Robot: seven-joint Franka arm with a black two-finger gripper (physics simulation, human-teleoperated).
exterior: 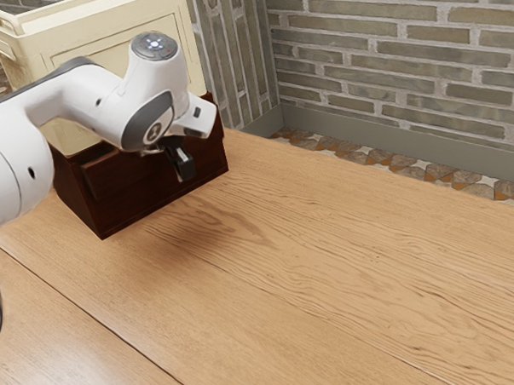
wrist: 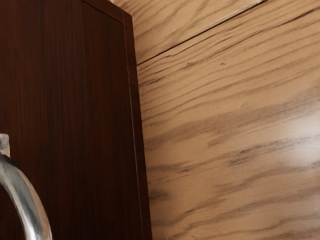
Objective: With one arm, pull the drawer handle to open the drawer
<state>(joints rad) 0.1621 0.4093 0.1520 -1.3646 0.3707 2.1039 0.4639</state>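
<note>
Drawer front, dark: faced five o'clock, exterior view; long axis ran two-to-eight. Wooden table; brick wall at one. Tool: grip could not be told.

A pale box stands at the exterior view's far left. The counter is brown wood with dark lines. Past its far edge are a brick wall and patchy floor.

Your white arm reaches in from ext. view's left, wrist bent, blk claw tipped downward.
</note>
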